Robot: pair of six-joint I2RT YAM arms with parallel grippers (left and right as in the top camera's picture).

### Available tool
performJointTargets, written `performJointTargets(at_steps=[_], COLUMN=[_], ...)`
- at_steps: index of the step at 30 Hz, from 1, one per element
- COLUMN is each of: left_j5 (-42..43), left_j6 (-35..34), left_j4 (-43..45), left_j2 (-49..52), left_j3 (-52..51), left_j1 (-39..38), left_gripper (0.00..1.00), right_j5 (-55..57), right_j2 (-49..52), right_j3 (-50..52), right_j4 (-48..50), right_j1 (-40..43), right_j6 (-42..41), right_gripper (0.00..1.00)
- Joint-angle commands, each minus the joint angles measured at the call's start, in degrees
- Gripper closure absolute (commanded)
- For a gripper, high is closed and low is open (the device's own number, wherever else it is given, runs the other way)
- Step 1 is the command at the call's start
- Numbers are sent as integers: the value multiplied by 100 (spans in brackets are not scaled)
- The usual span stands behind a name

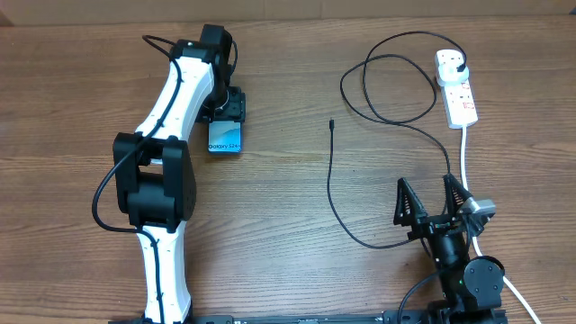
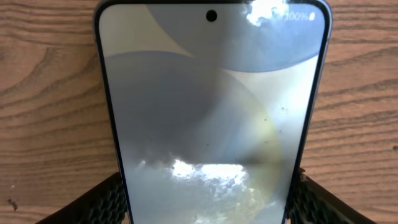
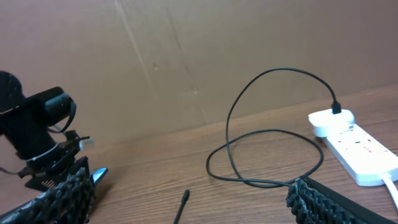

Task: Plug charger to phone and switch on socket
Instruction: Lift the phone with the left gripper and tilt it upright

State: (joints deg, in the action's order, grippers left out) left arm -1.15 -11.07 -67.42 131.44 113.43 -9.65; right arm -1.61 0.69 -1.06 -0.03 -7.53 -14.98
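The step in hand looks like securing the phone point(image 1: 225, 141) ahead of plugging in. Toward 10 o'clock above the tabletop point(image 1: 270, 234), the left fingers point(image 2: 109, 200) are bracketing the phone's two long edges. They are part-way open and seemingly pressing on both sides, so I am reading this as a clamp on the phone, which is held up off the tabletop and screen up, its camera end pointing away from the wrist. Its charging port is not showing in any view. Moving right, the charger point(image 1: 329, 180) is lying loose across the middle of the tabletop. Its connector tip point(image 1: 331, 123) is resting just past centre toward 12 o'clock, well apart from the phone and touched by nothing. The cable is running down toward 6 o'clock, curling back up and looping to its plug point(image 1: 462, 65), which is already sitting in the socket point(image 1: 459, 94) at 2 o'clock; whether the socket's switch is on cannot be told. At 5 o'clock the right fingers point(image 3: 323, 200) are standing spread wide, holding and touching nothing, with the cable passing close by them. The next move is likely calling for these fingers to travel toward 11 o'clock, pinch the cable close behind the tip, and carry it to the phone's port while the left side is steadying the phone. Pressing the socket's switch is coming after that.
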Motion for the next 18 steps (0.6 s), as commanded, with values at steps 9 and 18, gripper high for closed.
performJointTargets(at_steps=[9,18], left_j5=[-76,-55], left_j6=[-98,-619], left_j4=[-251,-1005], left_j2=[2,2], left_j3=[479,1119], left_j1=[26,26], left_gripper=[78,96], right_j5=[-330,-774], right_j2=[-52,-39], right_j3=[57,-151], right_j4=[31,-149], right_j1=[26,26], right_j6=[7,2], right_gripper=[0,0])
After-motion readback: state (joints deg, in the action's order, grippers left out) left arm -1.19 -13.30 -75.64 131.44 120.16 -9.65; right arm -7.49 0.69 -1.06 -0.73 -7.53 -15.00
